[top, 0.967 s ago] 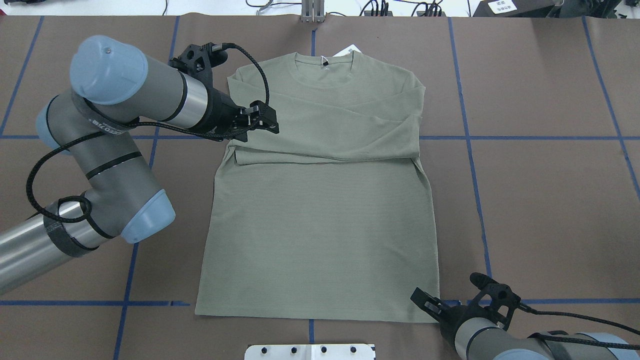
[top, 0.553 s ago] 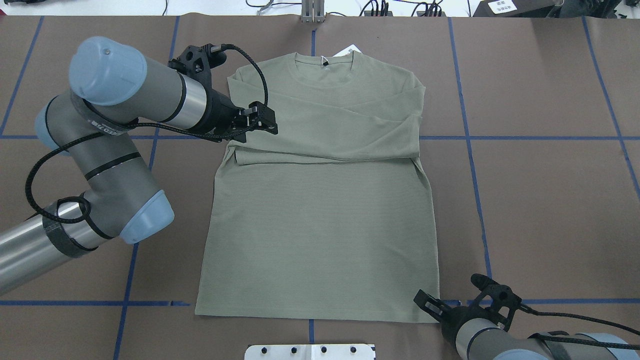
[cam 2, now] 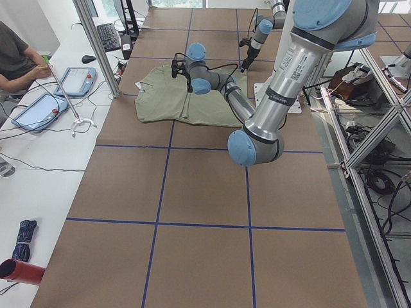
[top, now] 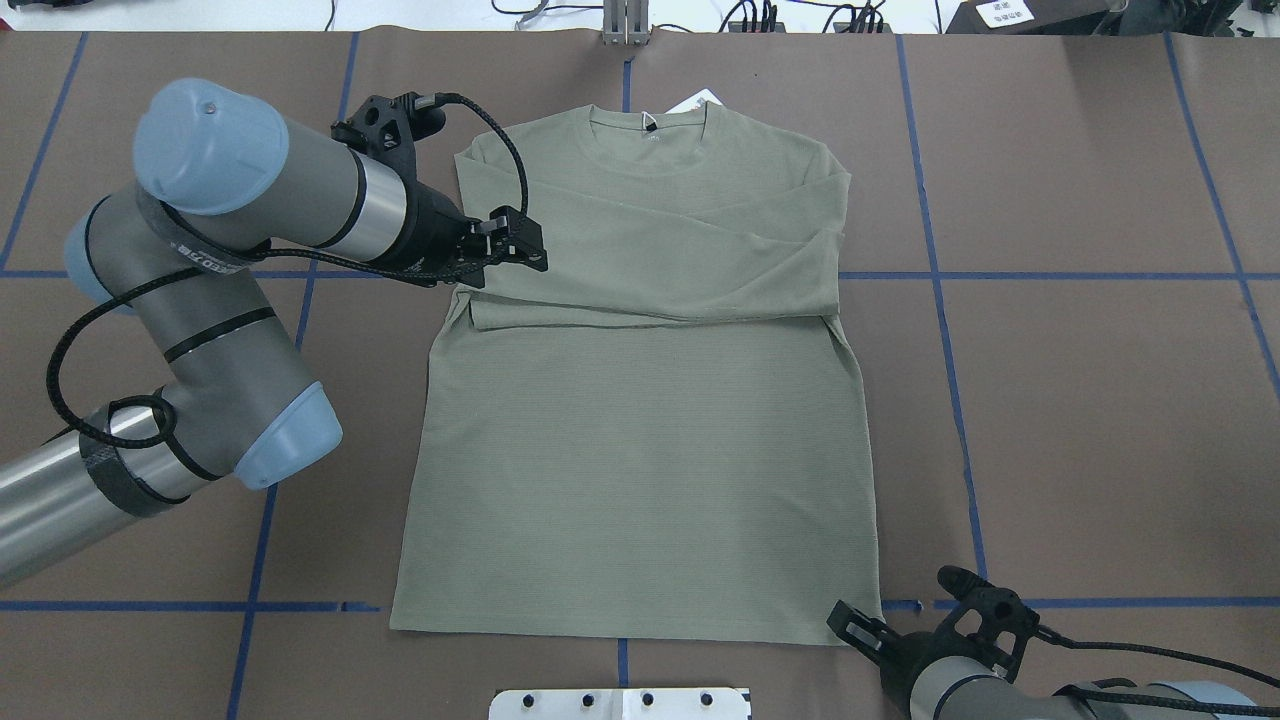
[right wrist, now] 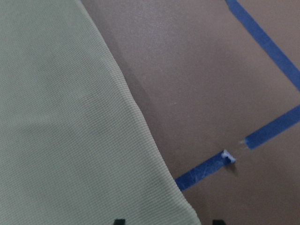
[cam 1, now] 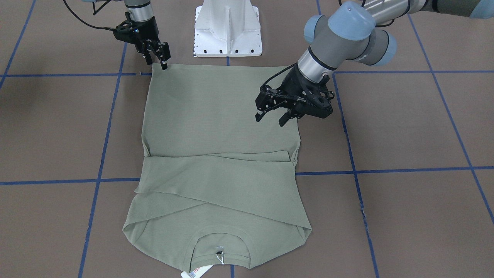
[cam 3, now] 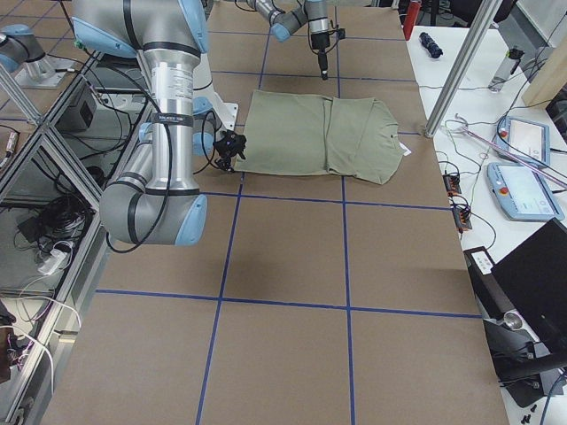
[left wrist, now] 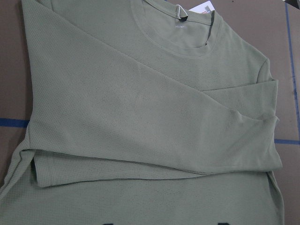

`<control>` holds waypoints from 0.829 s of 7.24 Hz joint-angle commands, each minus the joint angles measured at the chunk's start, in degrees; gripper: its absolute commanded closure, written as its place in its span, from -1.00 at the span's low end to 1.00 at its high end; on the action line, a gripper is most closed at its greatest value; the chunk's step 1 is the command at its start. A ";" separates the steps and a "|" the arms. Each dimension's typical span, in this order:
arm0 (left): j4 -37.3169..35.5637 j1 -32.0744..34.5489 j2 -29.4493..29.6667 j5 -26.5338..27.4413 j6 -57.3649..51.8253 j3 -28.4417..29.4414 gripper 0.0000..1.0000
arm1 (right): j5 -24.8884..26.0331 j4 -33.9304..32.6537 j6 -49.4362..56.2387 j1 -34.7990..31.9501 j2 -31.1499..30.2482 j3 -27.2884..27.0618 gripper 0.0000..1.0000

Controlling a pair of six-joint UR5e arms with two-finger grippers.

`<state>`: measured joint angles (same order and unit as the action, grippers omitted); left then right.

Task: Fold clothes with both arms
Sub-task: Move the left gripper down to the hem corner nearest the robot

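Robotics laboratory. The table (cam 2: pixel 205 186) is papered brown with a blue tape grid (cam 2: pixel 192 223). The left arm (cam 2: pixel 282 83) and right arm (cam 3: pixel 168 106) stand at one long edge. An aluminium post (cam 2: pixel 97 48) stands at the opposite edge. Beside that edge, a white bench (cam 2: pixel 38 167) carries a teach pendant (cam 2: pixel 75 81) and keyboard (cam 2: pixel 108 36), with an operator (cam 2: pixel 13 54) seated there.

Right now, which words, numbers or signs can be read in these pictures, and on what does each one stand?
White paper price tag at the neck of the olive-green knit shirt: red print, too small to read.
Small label inside the neck: pale print, too small.
Grey metal tube of the left arm: dark lettering, blurred.
No text is legible.
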<state>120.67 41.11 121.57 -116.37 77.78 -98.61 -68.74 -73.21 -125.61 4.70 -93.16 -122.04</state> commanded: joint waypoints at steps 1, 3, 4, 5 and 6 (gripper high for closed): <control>0.00 -0.06 -0.11 0.00 0.00 0.00 -0.59 | 0.01 -0.09 -0.07 0.05 -0.09 -0.04 0.90; -0.17 -0.15 -0.89 -0.08 0.70 0.09 -0.58 | -0.77 0.00 -0.16 0.05 -0.18 -0.21 1.00; -0.26 -0.15 -1.94 -0.34 1.49 -0.61 -0.58 | -1.56 -0.09 -0.07 -0.04 -0.27 -2.04 1.00; -0.78 -1.28 -3.87 0.09 8.80 -2.36 -0.58 | -1.75 -0.09 -0.07 -0.13 -1.40 -4.32 1.00; -1.83 -5.38 -8.15 1.40 13.40 -8.12 -0.57 | -1.75 -0.09 -0.07 -0.13 -1.50 -4.95 1.00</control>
<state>119.84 39.27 117.55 -116.11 85.06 -101.58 -70.30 -73.29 -125.69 4.62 -94.19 -125.51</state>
